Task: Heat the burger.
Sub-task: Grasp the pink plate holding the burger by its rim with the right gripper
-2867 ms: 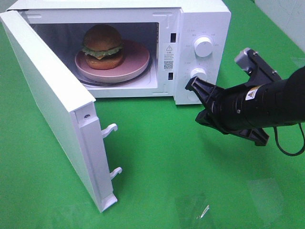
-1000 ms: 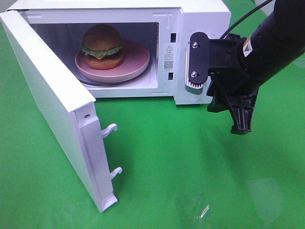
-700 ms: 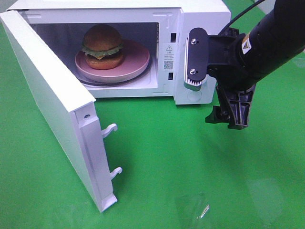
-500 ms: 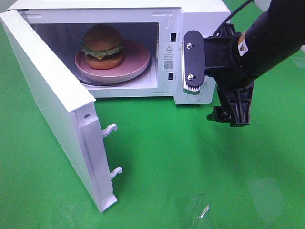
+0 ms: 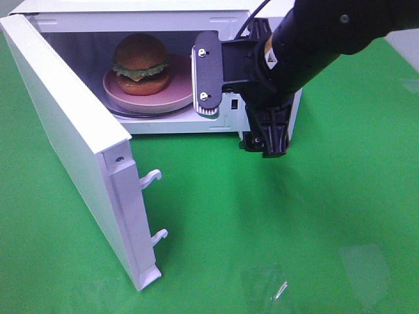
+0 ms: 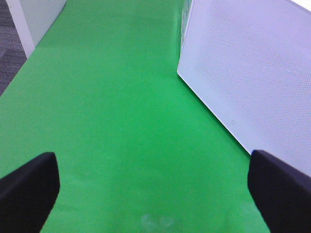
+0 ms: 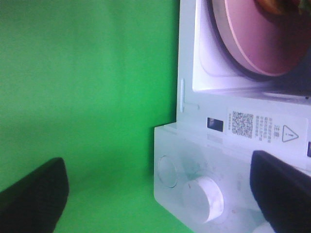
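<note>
The burger (image 5: 139,63) sits on a pink plate (image 5: 173,91) inside the open white microwave (image 5: 131,6). Its door (image 5: 65,131) is swung wide to the left. My right gripper (image 5: 236,108) hangs open in front of the cavity's right edge and the control panel, holding nothing. In the right wrist view the gripper (image 7: 158,194) faces the panel, with a knob (image 7: 203,193) between its fingers, the plate (image 7: 252,43) beyond and a sliver of the burger (image 7: 279,6). My left gripper (image 6: 155,194) is open and empty over the green mat, beside the door's outer face (image 6: 252,82).
A green mat (image 5: 281,229) covers the table. The open door (image 5: 124,196) juts toward the front, with two latch hooks (image 5: 152,176) on its edge. The right arm hides most of the control panel in the high view.
My right arm has swung left, from in front of the control panel to the cavity's right edge. Burger, plate and door have not moved.
</note>
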Controlling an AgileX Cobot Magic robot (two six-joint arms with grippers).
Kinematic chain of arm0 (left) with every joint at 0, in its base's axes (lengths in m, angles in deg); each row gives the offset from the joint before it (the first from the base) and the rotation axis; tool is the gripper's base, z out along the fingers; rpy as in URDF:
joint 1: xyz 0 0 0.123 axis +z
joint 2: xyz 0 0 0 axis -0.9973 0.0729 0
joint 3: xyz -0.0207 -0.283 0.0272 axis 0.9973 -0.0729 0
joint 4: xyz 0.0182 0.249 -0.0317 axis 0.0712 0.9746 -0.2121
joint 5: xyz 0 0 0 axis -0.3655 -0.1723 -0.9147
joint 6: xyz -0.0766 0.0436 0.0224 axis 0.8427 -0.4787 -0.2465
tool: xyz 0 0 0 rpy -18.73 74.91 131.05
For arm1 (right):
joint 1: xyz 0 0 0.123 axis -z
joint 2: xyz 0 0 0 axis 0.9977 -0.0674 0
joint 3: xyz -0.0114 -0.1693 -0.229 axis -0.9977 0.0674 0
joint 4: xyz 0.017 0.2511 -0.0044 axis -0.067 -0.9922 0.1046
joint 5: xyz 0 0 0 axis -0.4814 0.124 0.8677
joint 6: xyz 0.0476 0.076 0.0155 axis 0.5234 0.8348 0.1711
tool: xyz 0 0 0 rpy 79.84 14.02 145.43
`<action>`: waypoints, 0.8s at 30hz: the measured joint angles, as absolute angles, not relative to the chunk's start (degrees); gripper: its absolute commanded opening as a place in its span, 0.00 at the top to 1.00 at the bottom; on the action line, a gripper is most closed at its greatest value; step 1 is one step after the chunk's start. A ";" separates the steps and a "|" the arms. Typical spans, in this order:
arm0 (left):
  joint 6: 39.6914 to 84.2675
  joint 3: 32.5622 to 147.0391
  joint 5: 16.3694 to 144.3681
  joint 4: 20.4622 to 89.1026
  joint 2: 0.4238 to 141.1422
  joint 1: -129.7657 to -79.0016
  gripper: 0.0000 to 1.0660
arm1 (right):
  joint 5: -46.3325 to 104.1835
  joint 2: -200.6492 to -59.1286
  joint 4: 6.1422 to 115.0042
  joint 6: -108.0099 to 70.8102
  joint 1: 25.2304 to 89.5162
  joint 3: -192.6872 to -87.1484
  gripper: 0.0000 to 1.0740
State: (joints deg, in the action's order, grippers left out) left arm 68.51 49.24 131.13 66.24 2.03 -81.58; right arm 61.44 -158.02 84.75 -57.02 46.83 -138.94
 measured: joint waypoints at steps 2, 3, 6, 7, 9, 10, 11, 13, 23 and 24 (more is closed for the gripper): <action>68.51 49.24 131.13 66.24 2.03 -81.58 0.06 | 61.38 -159.45 85.15 -56.04 46.43 -140.26 0.10; 68.51 49.24 131.13 66.24 2.03 -81.58 0.06 | 61.38 -160.66 86.07 -55.24 46.03 -141.64 0.11; 68.51 49.24 131.13 66.24 2.03 -81.58 0.06 | 61.33 -162.20 88.08 -53.98 45.40 -143.53 0.11; 68.51 49.24 131.13 66.24 2.03 -81.58 0.06 | 61.33 -162.20 88.08 -53.98 45.40 -143.53 0.11; 68.51 49.24 131.13 66.24 2.03 -81.58 0.06 | 61.33 -164.67 90.20 -51.17 44.54 -146.16 0.12; 68.51 49.24 131.13 66.24 2.03 -81.58 0.06 | 61.33 -164.67 90.20 -51.17 44.54 -146.16 0.12; 68.51 49.24 131.13 66.24 2.03 -81.58 0.06 | 61.27 -165.81 91.00 -50.14 44.14 -147.42 0.12; 68.51 49.24 131.13 66.24 2.03 -81.58 0.06 | 61.21 -167.13 91.46 -49.28 43.62 -148.97 0.12; 68.51 49.24 131.13 66.24 2.03 -81.58 0.06 | 59.26 -172.75 92.54 -47.56 42.13 -154.24 0.14; 68.51 49.24 131.13 66.24 2.03 -81.58 0.06 | 58.98 -174.06 92.54 -47.51 42.02 -155.62 0.15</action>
